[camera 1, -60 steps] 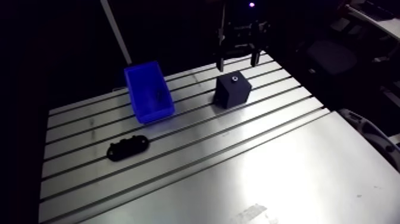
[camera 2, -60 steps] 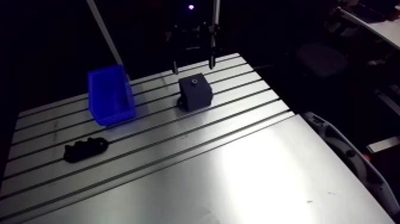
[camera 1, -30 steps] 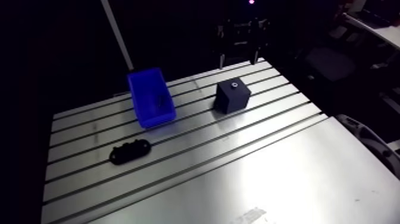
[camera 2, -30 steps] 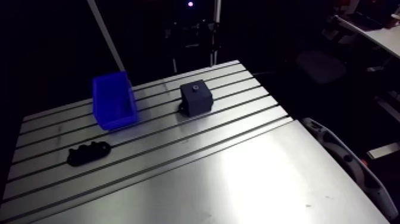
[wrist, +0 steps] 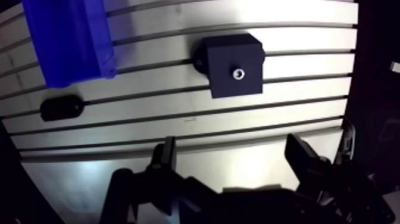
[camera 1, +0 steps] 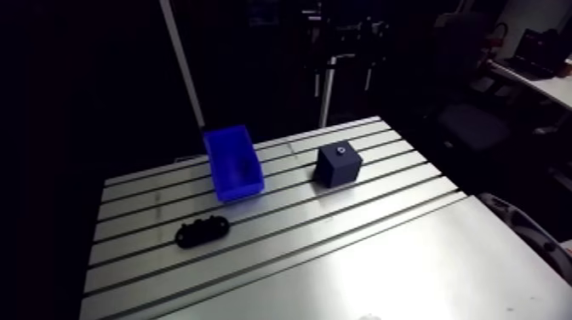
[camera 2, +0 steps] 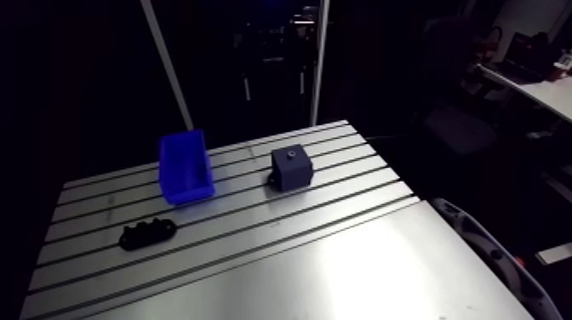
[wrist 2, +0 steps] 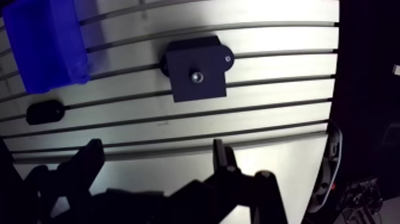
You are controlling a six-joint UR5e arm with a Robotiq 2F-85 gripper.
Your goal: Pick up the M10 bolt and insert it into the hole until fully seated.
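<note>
A dark cube-shaped block (wrist: 233,64) stands on the slotted table (camera 1: 383,255). A small shiny bolt head (wrist: 238,73) sits in the hole in its top face, and it shows as a pale dot (camera 1: 340,151) in the arm view. My gripper (wrist: 231,146) hangs high over the table, well clear of the block. Its two dark fingers (wrist: 168,156) are spread wide, and only bare table shows between them. Seen from the wrist, the block lies ahead of the gripper.
A blue bin (camera 1: 232,163) stands to the left of the block. A flat black part (camera 1: 203,230) lies nearer the front left. The smooth front half of the table reflects a bright glare.
The gripper has risen from just above the block to well over the table. The camera rose with the arm, so the whole scene looks smaller. Block, bin and black part stay put.
</note>
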